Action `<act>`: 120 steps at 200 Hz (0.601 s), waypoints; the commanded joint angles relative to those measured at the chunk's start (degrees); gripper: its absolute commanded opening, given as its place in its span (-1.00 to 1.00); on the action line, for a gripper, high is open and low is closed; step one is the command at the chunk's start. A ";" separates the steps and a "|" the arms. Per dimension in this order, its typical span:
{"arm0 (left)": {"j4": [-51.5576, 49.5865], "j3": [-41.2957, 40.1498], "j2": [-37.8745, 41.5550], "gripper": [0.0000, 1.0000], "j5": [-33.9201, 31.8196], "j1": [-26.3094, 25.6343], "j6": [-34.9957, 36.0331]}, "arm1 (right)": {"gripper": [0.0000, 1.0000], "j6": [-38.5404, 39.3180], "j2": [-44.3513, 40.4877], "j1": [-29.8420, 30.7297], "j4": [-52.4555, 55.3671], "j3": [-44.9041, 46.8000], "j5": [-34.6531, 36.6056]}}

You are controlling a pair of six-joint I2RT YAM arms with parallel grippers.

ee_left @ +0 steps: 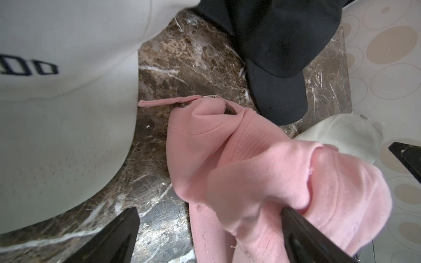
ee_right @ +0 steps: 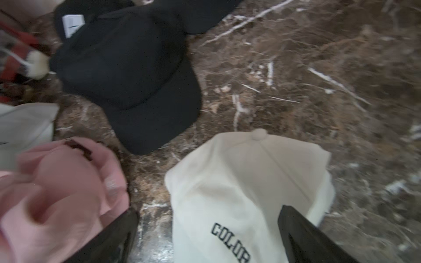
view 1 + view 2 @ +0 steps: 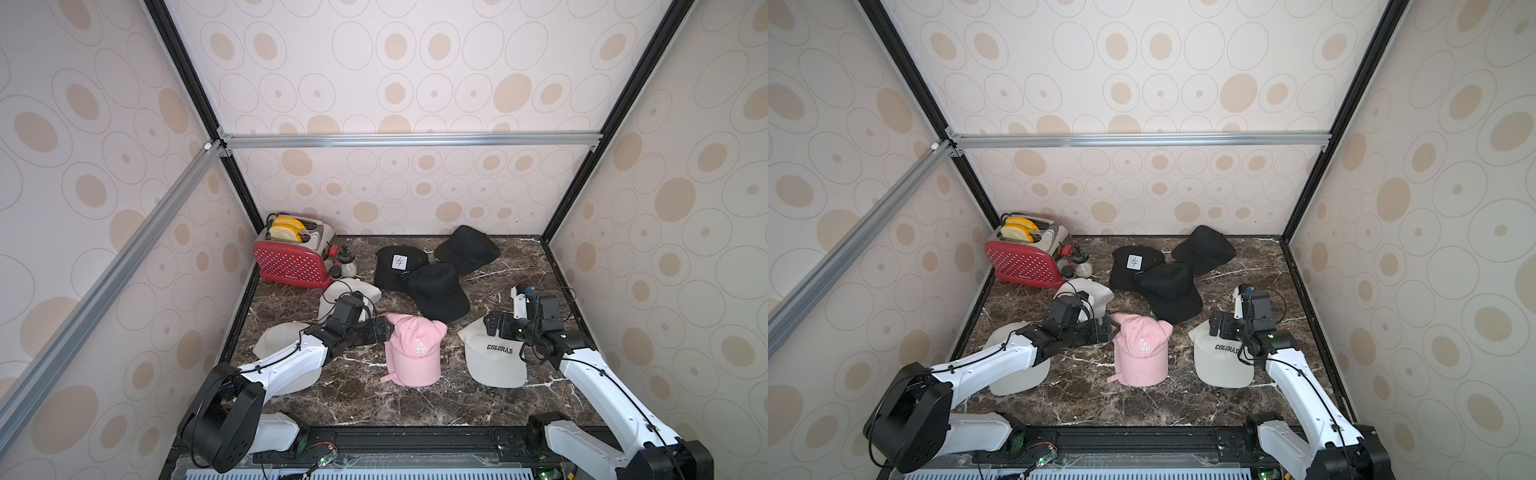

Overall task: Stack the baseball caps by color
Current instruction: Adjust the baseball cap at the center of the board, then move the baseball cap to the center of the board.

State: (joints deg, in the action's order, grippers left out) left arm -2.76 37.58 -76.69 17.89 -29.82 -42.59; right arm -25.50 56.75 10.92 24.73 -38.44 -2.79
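Now, left gripper (image 3: 384,331): jaws spread wide, nothing gripped; one finger (image 1: 307,236) against the pink cap (image 3: 413,353).
Right gripper (image 3: 491,324): jaws wide, empty, over the crown of the COLORADO cap (image 3: 492,359).
Cap axis: brim runs back from those jaws toward the arm's base.
Nearer arm: right, I'd say.

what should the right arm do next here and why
Probably lower the right claw and shut it on the COLORADO cap. Its jaws stand open just over that cap, and another off-white cap lies on the far side of the pink cap, so this one needs carrying over.
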 commanded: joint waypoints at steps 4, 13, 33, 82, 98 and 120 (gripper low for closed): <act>2.48 1.44 -1.82 0.98 4.11 0.33 1.03 | 1.00 2.48 -2.78 -1.75 3.01 1.54 8.84; 2.52 1.61 -2.18 0.98 4.28 0.38 0.92 | 1.00 2.85 -2.86 -1.82 4.08 1.52 10.71; 2.33 1.38 -2.09 0.98 3.22 0.38 0.38 | 1.00 2.71 -1.44 -1.86 3.28 2.76 9.41; 3.13 1.23 -2.36 0.98 3.68 0.36 0.23 | 0.76 3.04 6.94 -1.86 0.74 2.68 -0.38; 4.07 1.27 -3.35 0.98 4.84 0.32 -0.14 | 0.64 2.76 7.99 -1.86 -0.01 3.24 -2.76; 3.92 1.68 -4.17 0.99 5.16 0.33 -0.05 | 0.39 2.30 8.21 -1.80 -0.69 4.62 -6.47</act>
State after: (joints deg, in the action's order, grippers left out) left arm 0.32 37.58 -79.81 21.69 -29.71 -42.65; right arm -23.00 64.84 9.28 24.86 -35.44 -4.10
